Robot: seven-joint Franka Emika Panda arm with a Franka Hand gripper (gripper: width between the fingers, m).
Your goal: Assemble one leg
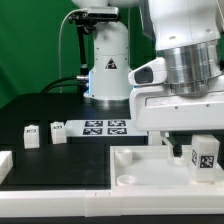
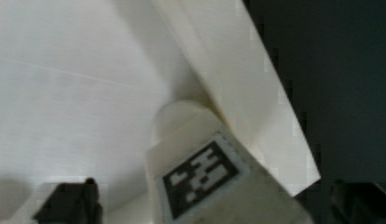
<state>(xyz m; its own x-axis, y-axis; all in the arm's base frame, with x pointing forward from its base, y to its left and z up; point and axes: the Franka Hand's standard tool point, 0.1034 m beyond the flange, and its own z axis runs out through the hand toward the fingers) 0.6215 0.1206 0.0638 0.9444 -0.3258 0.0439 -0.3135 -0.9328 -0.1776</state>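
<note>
Black table, green backdrop. Gripper (image 1: 196, 150) open, jaws clear of the leg (image 1: 204, 158), which stands in the tabletop's (image 1: 140, 165) corner socket. Judged: 1 leg seated; tightening possibly left. 2 spare legs (image 1: 33, 136) near the table's edge.

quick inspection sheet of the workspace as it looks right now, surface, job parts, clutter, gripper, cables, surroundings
surface: black table carrying the white marker board with its tags.
job's things: the leg stands upright on the large white tabletop near a corner socket; the wrist view shows its tag face beside a round socket. Two look-alike legs stand on the black table at the exterior view's left.
clutter: a white part at the exterior view's left edge, cut off, kind unclear.
grippers: gripper beside the leg, jaws open, not clamping it.
cables: a grey cable arcs by the arm's base.
surroundings: green backdrop.
</note>
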